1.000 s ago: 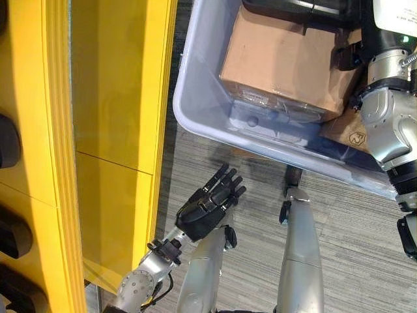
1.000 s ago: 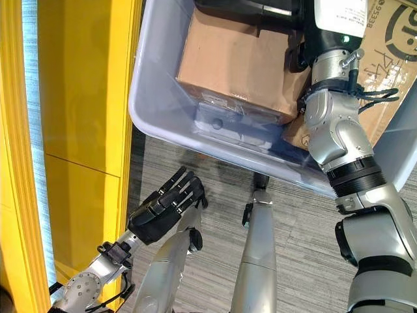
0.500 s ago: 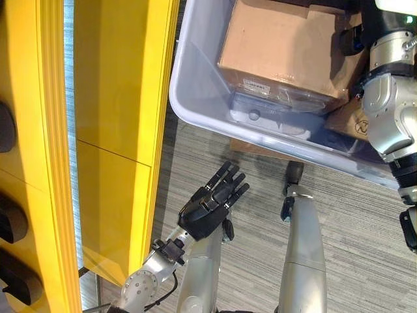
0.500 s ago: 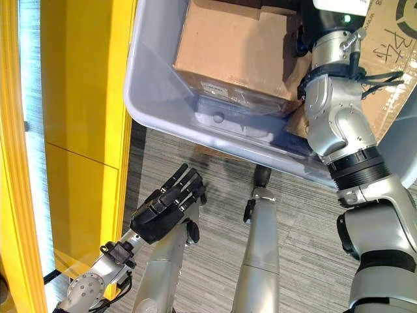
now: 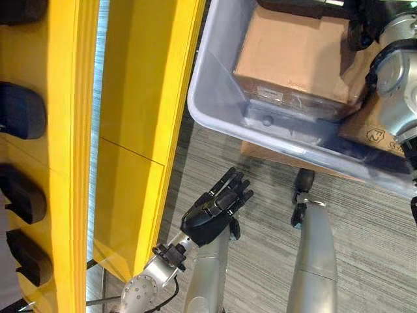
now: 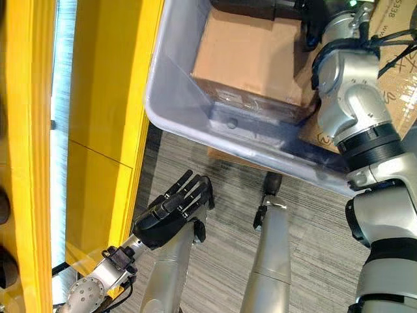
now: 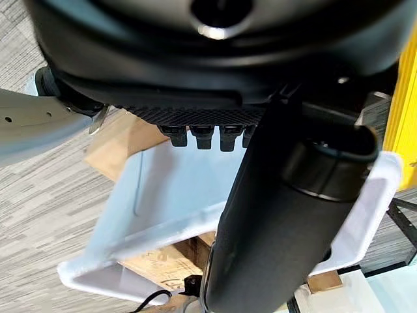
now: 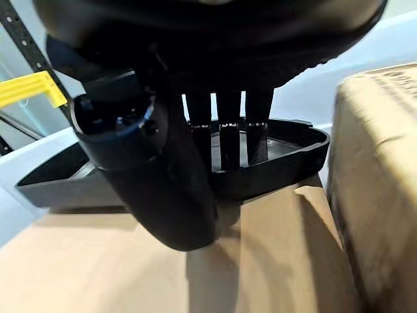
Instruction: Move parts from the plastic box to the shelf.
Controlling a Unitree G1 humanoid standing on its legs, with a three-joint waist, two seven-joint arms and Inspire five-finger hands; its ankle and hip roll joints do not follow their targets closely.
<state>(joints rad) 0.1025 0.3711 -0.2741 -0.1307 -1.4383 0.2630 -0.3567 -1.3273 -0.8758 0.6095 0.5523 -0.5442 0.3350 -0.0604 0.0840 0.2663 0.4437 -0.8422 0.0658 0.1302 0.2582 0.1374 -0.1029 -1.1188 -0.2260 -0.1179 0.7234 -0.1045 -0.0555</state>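
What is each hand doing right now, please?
Left hand: open, fingers straight, holding nothing, above the floor.
Right hand: fingers reach over the black part in the plastic box; grip cannot be told.

The robot's arms are shiny silver-grey tubes with black rings at the joints — smooth and round, like metal pipes. The left hand (image 5: 210, 212) is dark and blocky, with ridged black fingers (image 5: 233, 186). The right hand (image 8: 195, 117) is black too — its thumb (image 8: 140, 173) is thick and rounded.

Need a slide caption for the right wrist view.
Right hand reaching toward a black tray lying on a cardboard box.
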